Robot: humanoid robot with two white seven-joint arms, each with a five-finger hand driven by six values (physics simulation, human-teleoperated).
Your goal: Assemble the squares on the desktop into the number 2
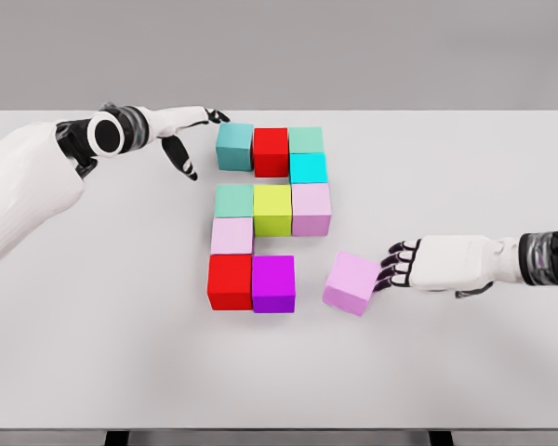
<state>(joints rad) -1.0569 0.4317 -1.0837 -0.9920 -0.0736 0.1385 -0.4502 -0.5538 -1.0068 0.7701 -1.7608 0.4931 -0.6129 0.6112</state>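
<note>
Eleven coloured cubes lie on the white table, ten of them packed into a blocky figure near its middle. The top row reads, left to right, a teal cube, a red cube and a pale green cube, with a cyan cube just below the pale green one. The middle row holds a mint cube, a yellow-green cube and a pale lilac cube, all touching. Under the mint one sits a light pink cube, and the bottom row has a second red cube beside a purple cube. The eleventh, a loose lilac cube, lies turned at an angle a little to the right of the purple one, apart from it. The right hand lies low on the table with its dark fingertips touching that cube's right face, fingers loosely extended rather than closed around it. The left hand reaches in at the upper left, fingers spread, its fingertips at the teal cube's top left corner; whether they touch it cannot be told.
</note>
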